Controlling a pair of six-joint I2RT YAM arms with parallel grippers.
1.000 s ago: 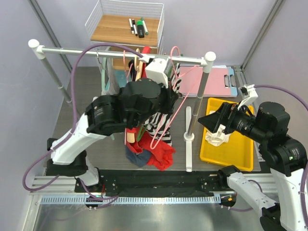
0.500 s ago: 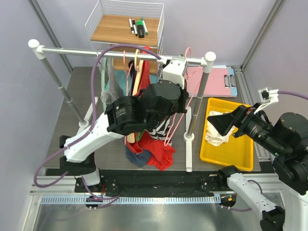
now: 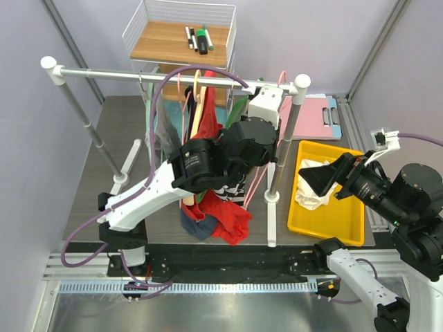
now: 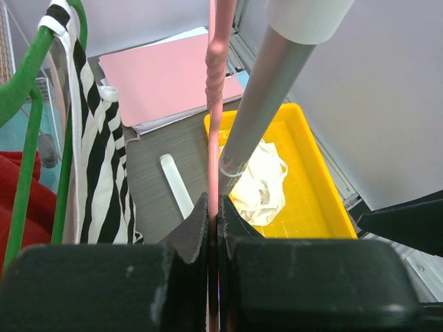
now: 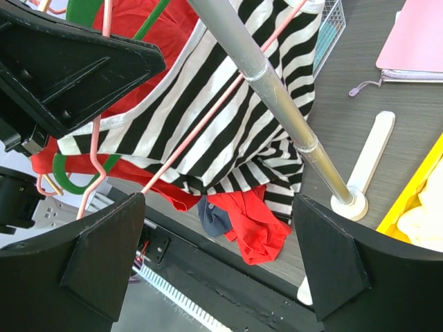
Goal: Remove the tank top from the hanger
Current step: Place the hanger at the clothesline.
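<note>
My left gripper (image 4: 213, 207) is shut on the thin pink hanger (image 4: 214, 104), which looks bare and stands next to the rack's right post (image 4: 252, 117). In the top view the left gripper (image 3: 257, 142) is high under the rail, and the pink hanger (image 3: 261, 181) hangs down from it. A crumpled white tank top (image 3: 311, 196) lies in the yellow bin (image 3: 346, 221); it also shows in the left wrist view (image 4: 259, 187). My right gripper (image 3: 317, 178) is open and empty above the bin's left side; its wrist view shows the wide-apart right gripper (image 5: 218, 200).
A black-and-white striped top (image 5: 228, 117) hangs on a green hanger (image 4: 24, 173) on the rail (image 3: 138, 75). Red and navy clothes (image 3: 225, 221) lie heaped under the rack. A pink folder (image 3: 308, 114) lies behind the bin. A wire basket with markers (image 3: 183, 34) stands at the back.
My left arm has moved right along the rail with the pink hanger, up to the right post. My right gripper has moved a little to the right and up and stayed wide open.
</note>
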